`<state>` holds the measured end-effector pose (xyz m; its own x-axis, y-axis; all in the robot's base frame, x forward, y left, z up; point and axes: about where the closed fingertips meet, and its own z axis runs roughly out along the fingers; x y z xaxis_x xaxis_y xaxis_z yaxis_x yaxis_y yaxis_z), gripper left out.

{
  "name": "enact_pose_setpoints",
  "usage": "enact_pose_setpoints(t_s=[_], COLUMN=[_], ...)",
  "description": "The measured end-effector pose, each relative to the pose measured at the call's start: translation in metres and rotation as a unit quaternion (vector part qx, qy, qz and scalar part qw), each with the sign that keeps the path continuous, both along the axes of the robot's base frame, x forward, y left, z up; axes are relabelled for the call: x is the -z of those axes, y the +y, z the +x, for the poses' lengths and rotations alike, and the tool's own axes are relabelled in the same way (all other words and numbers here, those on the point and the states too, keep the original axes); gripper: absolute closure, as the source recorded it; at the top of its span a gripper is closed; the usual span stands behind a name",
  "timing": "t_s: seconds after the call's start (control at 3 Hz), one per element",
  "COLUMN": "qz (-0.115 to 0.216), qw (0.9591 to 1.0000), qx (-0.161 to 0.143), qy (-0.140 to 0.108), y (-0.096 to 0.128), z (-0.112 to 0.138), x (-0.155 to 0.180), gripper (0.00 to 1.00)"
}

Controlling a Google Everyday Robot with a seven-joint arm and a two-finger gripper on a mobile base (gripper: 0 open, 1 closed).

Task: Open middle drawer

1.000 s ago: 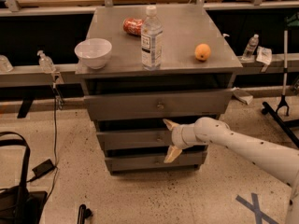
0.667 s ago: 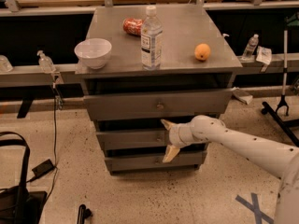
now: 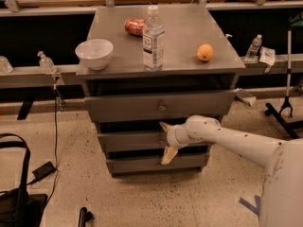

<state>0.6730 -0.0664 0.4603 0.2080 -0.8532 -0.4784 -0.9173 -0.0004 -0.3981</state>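
A grey metal cabinet (image 3: 161, 32) holds three drawers. The top drawer (image 3: 156, 105) has a round knob and stands pulled out a little. The middle drawer (image 3: 128, 141) is the grey front below it; its knob is visible between my gripper's fingers. The bottom drawer (image 3: 142, 163) is lowest. My gripper (image 3: 164, 142) reaches in from the right on a white arm and sits at the centre of the middle drawer front. Its tan fingers (image 3: 168, 155) are spread, one above and one below the knob.
On the cabinet top stand a white bowl (image 3: 94, 53), a water bottle (image 3: 153, 38), a red can lying on its side (image 3: 135, 26) and an orange (image 3: 205, 52). A black bag (image 3: 16, 193) and cable lie on the floor at left. A black stand (image 3: 284, 103) is at right.
My gripper has shifted slightly to the left along the middle drawer front. The drawers look unmoved.
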Motion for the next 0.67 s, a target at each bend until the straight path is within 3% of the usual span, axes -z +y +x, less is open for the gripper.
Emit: enact_pose_setpoints(t_s=[0.33, 0.67], qz=[-0.008, -0.031], qw=[0.9999, 0.9989], qx=[0.008, 0.035], qy=[0.006, -0.001], y=[0.004, -0.001], z=[0.004, 0.015], x=[0.009, 0.018], gripper=[0.00, 0.00])
